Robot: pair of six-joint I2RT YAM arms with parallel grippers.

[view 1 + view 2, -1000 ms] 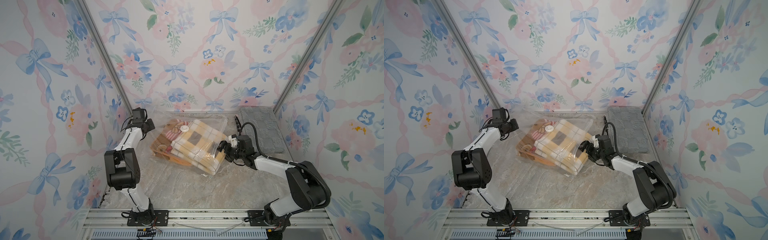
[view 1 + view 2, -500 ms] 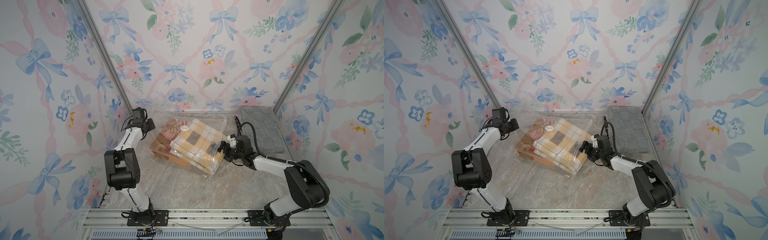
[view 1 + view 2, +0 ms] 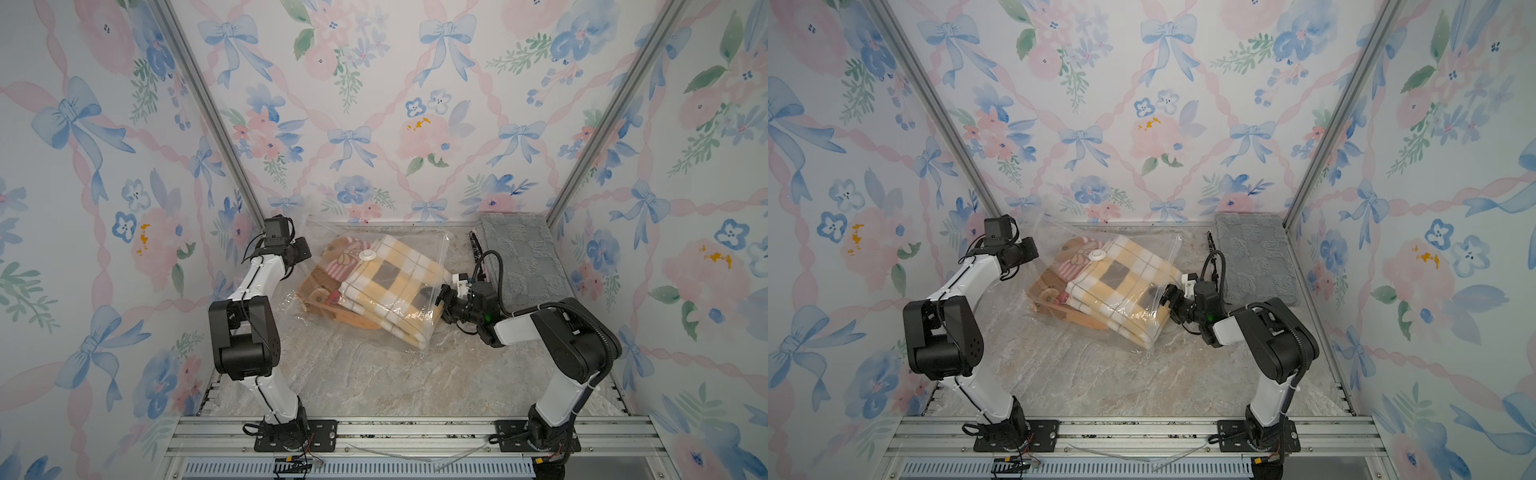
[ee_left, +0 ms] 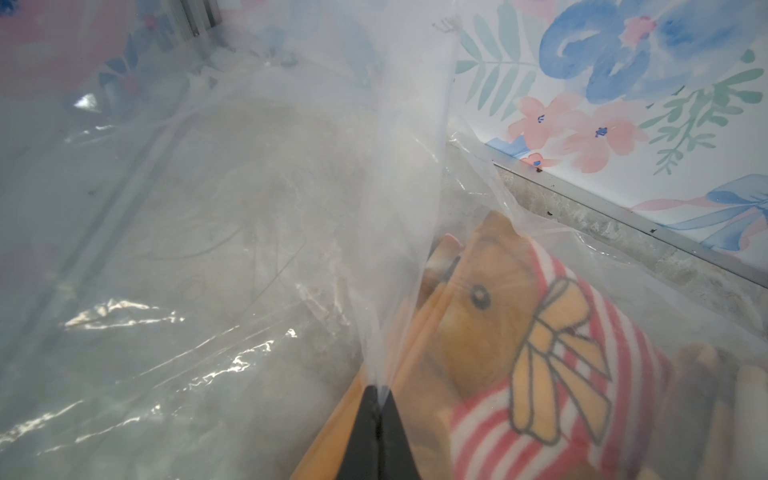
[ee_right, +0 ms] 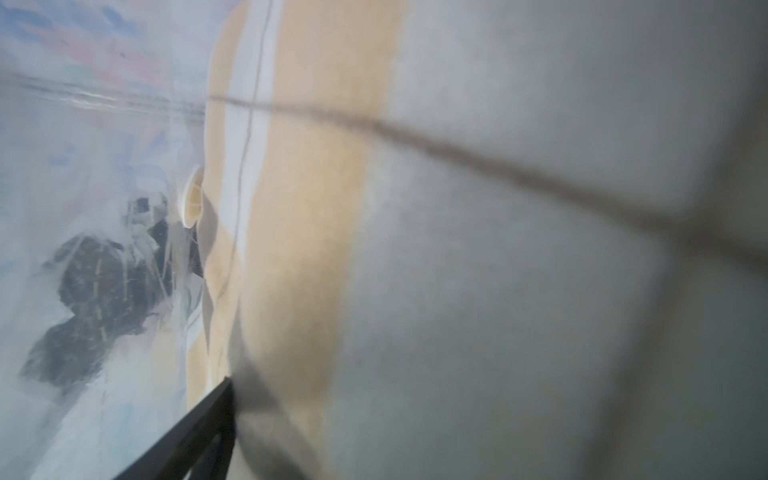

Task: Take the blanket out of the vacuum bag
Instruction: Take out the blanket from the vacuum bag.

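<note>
The vacuum bag (image 3: 434, 255) lies on the marble table, clear and crinkly, with its white valve cap (image 3: 367, 254) on top, as both top views show. Inside is a folded yellow-checked blanket (image 3: 395, 286) on a brown, pink-striped bear-print one (image 4: 519, 332). My left gripper (image 4: 379, 388) is shut on a fold of the bag's film at its left end, pulled taut. My right gripper (image 3: 444, 301) is at the bag's right end, jaws spread wide against the checked blanket (image 5: 457, 249). Only one finger (image 5: 208, 419) shows there.
A grey textured mat (image 3: 519, 257) lies at the back right, just behind my right arm. Floral walls close in the table (image 3: 374, 374) on three sides. An aluminium rail (image 3: 374, 432) runs along the front edge.
The bag and blankets have slid slightly to the left. My right gripper has followed them in a little. The left gripper keeps its hold in the same place.
</note>
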